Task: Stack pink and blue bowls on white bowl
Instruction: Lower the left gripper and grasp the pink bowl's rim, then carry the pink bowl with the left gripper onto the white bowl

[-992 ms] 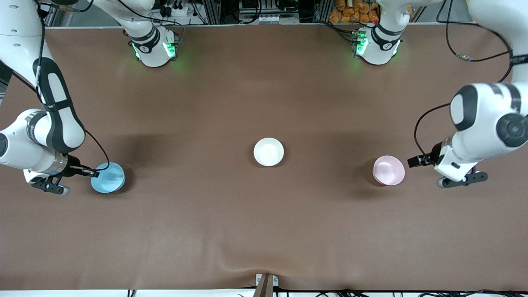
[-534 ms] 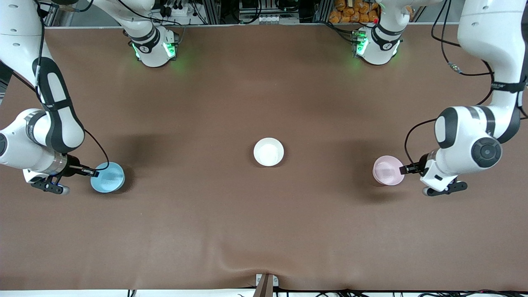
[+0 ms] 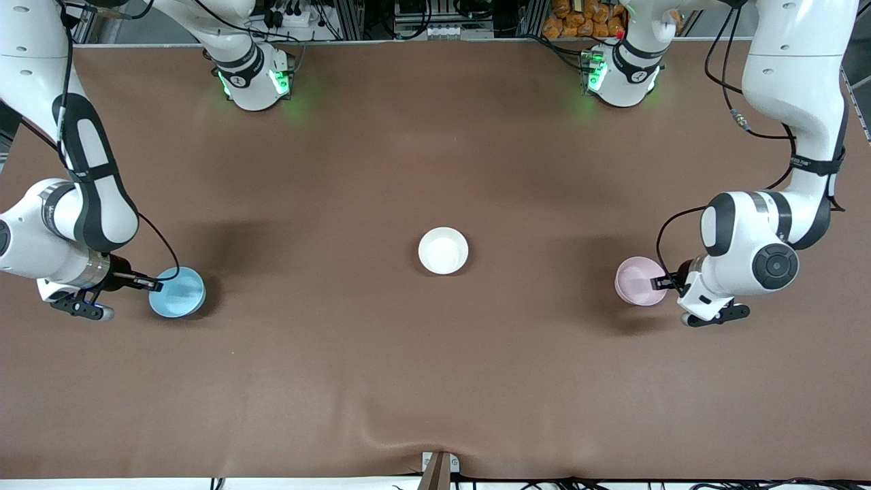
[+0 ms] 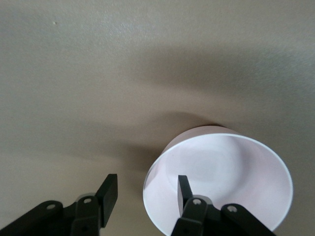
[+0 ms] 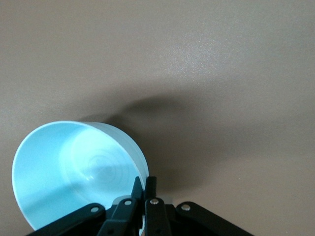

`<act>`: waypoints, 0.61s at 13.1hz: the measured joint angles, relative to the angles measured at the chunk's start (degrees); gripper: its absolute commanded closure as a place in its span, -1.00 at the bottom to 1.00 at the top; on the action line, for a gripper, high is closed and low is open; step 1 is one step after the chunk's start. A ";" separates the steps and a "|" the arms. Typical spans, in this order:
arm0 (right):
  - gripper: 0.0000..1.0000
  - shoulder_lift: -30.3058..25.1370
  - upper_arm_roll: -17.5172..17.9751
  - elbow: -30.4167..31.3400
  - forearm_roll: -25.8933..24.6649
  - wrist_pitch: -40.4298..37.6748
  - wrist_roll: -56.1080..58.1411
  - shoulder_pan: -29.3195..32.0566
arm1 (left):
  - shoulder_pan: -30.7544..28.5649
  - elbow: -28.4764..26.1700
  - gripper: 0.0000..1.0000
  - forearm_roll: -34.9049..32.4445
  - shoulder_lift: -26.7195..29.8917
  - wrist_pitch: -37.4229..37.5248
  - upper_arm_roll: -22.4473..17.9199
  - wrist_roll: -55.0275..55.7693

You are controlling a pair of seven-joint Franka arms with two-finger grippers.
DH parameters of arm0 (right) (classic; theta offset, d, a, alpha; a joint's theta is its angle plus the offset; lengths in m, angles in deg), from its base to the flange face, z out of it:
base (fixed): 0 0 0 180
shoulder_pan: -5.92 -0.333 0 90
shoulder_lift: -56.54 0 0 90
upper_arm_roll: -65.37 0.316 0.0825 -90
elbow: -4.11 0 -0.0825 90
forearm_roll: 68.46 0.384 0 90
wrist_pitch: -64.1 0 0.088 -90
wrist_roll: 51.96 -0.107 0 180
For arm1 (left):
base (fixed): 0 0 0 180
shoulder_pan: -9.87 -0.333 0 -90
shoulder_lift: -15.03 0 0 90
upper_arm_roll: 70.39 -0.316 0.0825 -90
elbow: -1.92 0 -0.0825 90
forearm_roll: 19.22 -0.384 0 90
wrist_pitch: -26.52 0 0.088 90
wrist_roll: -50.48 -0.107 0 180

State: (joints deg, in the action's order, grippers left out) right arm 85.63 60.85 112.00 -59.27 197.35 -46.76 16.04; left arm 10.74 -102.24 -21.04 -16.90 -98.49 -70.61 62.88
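A brown desk [image 3: 435, 381] carries three small bowls in a row. The white bowl [image 3: 443, 250] sits at the middle. The blue bowl [image 3: 178, 292] sits toward the right arm's end, and the pink bowl [image 3: 638, 281] toward the left arm's end, each well apart from the white one.

The right claw [image 5: 145, 189] is closed on the blue bowl's rim, one finger inside and one outside, just as it was a second ago; that arm has barely shifted.

The left claw [image 4: 146, 189] has moved in since a second ago, when it stood just clear of the pink bowl. Now it straddles the bowl's rim at the side toward the left arm's end: one finger [image 4: 183, 189] is inside the bowl, the other [image 4: 108, 191] outside. The fingers are apart, with a visible gap between the outer finger and the bowl wall, so the rim is not yet pinched. None of the three bowls has moved.
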 measured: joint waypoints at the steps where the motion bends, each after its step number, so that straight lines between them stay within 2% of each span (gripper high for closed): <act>1: 1.00 -0.05 0.00 -0.01 0.00 0.00 0.00 0.00 | -0.06 0.00 1.00 0.00 -0.28 -0.06 0.00 0.00; 6: 1.00 -1.94 0.01 -0.20 0.00 -1.47 0.00 0.00 | -0.27 0.01 1.00 0.91 0.14 -0.05 0.81 -0.10; 8: 1.00 -3.23 0.03 -0.22 0.00 -2.47 0.01 0.00 | -1.00 -0.62 1.00 2.72 1.18 -0.02 2.82 -0.12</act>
State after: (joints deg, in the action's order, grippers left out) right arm 82.40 60.89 111.77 -59.27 194.88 -46.75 16.04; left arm 9.73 -102.86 -18.32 -15.72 -98.51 -67.79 62.76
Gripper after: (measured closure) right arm 0.969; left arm 0.969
